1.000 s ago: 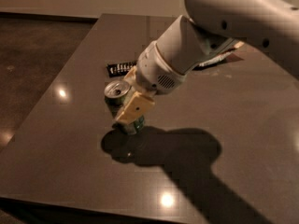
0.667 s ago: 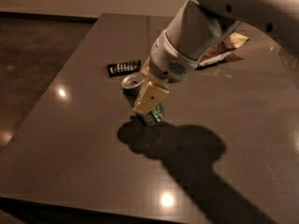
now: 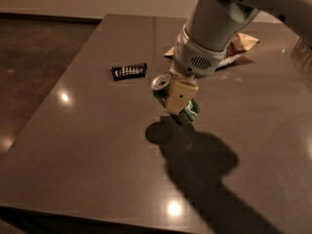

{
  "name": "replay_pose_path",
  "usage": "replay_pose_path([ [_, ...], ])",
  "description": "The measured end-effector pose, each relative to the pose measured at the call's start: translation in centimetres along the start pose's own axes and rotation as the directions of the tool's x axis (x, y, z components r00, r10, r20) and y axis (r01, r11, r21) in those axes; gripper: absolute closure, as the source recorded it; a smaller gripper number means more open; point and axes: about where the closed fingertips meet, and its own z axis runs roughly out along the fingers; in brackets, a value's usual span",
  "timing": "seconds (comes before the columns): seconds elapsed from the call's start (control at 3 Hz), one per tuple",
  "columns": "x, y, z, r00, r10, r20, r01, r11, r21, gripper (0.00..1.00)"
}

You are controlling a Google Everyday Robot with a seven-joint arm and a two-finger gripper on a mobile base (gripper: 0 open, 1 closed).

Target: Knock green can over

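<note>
Dark glossy counter (image 3: pixel 97 145) is filling most of the frame, ceiling lights glinting off it. White arm (image 3: pixel 214 23) is coming down from the upper right, throwing a broad shadow (image 3: pixel 195 155) toward the lower right. Brown-and-cream snack bag (image 3: pixel 241 43) is lying partly hidden behind the arm, upper right. Gripper (image 3: pixel 178 104) is sitting just right of frame centre, low over the counter. Green can (image 3: pixel 191 111) is inside it, leaning hard: silver top pointing up-left, base angling down-right toward the counter. One tan pad is lying flat across the can's front, the other is hidden behind it, so the jaws are reading as clamped on the can. Whether the base is touching the counter or hanging just above it, cannot tell. Small black wrapper (image 3: pixel 129 71) is lying flat left of the can, apart from it. Judgement: task is partway along, with the can tipped but not yet lying on its side; what is left is letting it go or pushing it so that it is resting flat.
</note>
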Motion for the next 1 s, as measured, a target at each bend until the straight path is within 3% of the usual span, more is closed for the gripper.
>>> replay_pose_path([
  [0.33, 1.4, 0.6, -0.1, 0.992, -0.057, -0.117, 0.061, 0.9974, 0.038, 0.75],
  [1.0, 2.0, 1.6, 1.4, 0.952, -0.138, -0.274, 0.156, 0.9867, 0.045, 0.30],
])
